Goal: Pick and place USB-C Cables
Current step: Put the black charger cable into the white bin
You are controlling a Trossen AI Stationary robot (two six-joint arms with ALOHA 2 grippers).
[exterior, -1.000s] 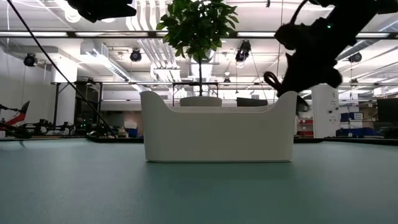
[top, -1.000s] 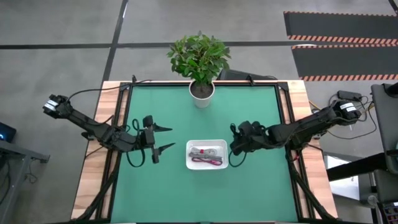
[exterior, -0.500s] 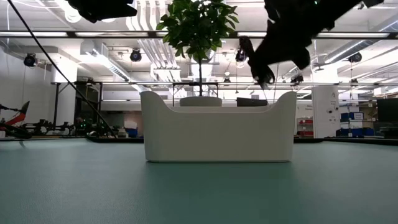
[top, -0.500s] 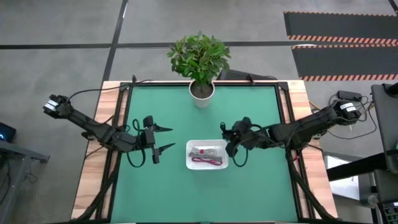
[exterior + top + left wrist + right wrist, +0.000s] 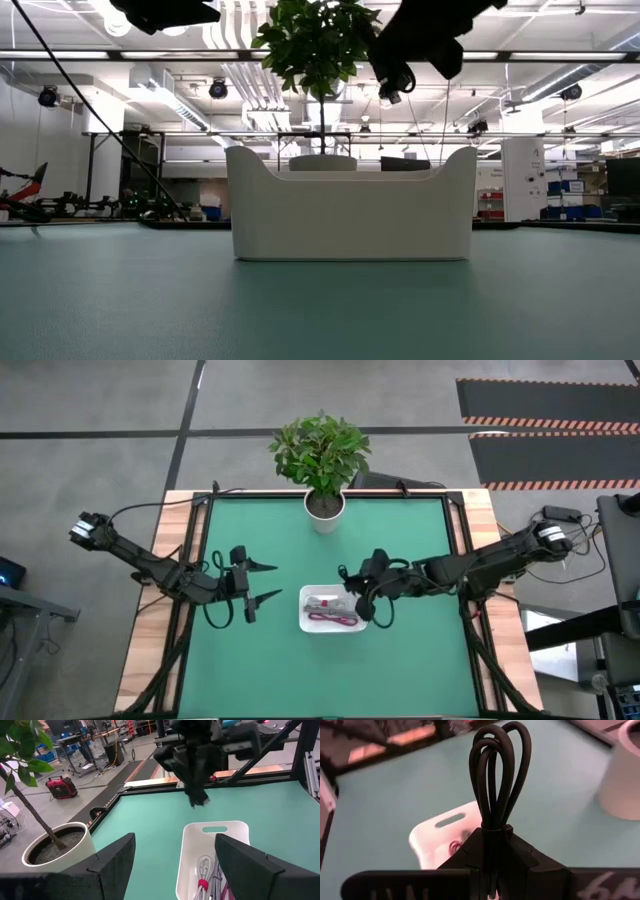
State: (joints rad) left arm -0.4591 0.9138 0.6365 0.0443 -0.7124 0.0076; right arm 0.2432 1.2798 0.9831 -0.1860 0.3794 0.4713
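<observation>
— Across the green-topped counter (image 5: 300, 670), what stands biggest?

— At the far edge, a leafy green plant in a white round pot (image 5: 324, 510). Near the middle lies the white rectangular plastic tray (image 5: 307, 622), its cut-out handle end facing the right arm.

— And the arms?

— Both are dark. The left pincer (image 5: 266, 582) hangs beside the tray's left end, fingers spread wide with nothing between them. The right pincer (image 5: 349, 580) hovers over the tray's right end, above its rim in the low view.

— Is it carrying anything?

— Yes: its fingers are pressed together on a thin black looped cable bundle (image 5: 497, 775), whose loops stick out past the fingertips, directly over the tray's handle end.

— What about the other cables?

— Inside the tray lie a white-grey bundled cable (image 5: 202, 870) and a magenta-pink one (image 5: 334, 621), side by side on the tray floor, below and beside the hovering right pincer.
</observation>
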